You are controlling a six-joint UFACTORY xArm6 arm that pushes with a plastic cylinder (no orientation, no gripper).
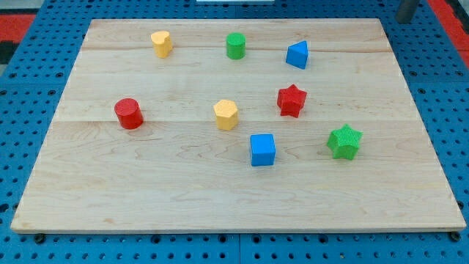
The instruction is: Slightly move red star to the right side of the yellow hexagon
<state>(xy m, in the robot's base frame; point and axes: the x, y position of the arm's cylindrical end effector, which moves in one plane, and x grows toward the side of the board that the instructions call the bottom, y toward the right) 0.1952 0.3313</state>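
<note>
Pale wooden board (pixel 220 191) on blue perforated surface (pixel 29 88); red patches, perhaps flooring (pixel 18 18), behind

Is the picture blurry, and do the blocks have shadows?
Camera view: sharp all over, no glare on the pale wooden board; light is soft and even, so the red star block and yellow hexagon block cast only faint small shadows at their bases. My tip shows: the lower end of a dark rod at the view's top right.

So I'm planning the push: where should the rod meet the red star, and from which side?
My tip is in view. The red star already sits to the view's right of the yellow hexagon, slightly higher. Probably touch its right side and nudge gently left, toward the hexagon.
</note>
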